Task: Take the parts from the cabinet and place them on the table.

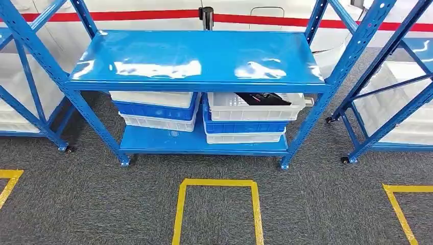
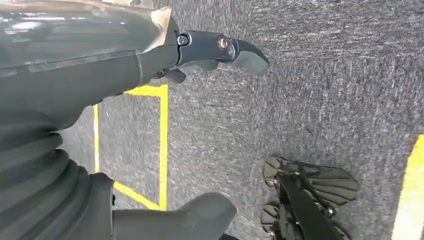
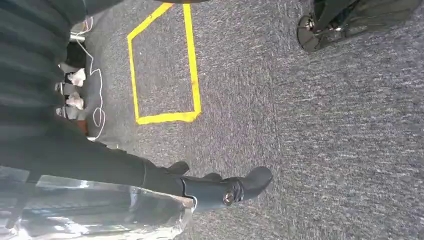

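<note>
On the cabinet's (image 1: 199, 56) lower shelf, dark parts (image 1: 261, 98) are sitting in a white crate (image 1: 255, 109) while both the left hand (image 2: 220, 50) and the right hand (image 3: 225, 189) are hanging empty, fingers loosely apart, over carpet.

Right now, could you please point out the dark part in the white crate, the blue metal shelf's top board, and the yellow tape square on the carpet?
dark part (image 1: 263, 98), head view, its middle.
blue metal shelf's top board (image 1: 204, 48), head view, bare centre.
yellow tape square (image 1: 179, 204), head view, left strip.
</note>
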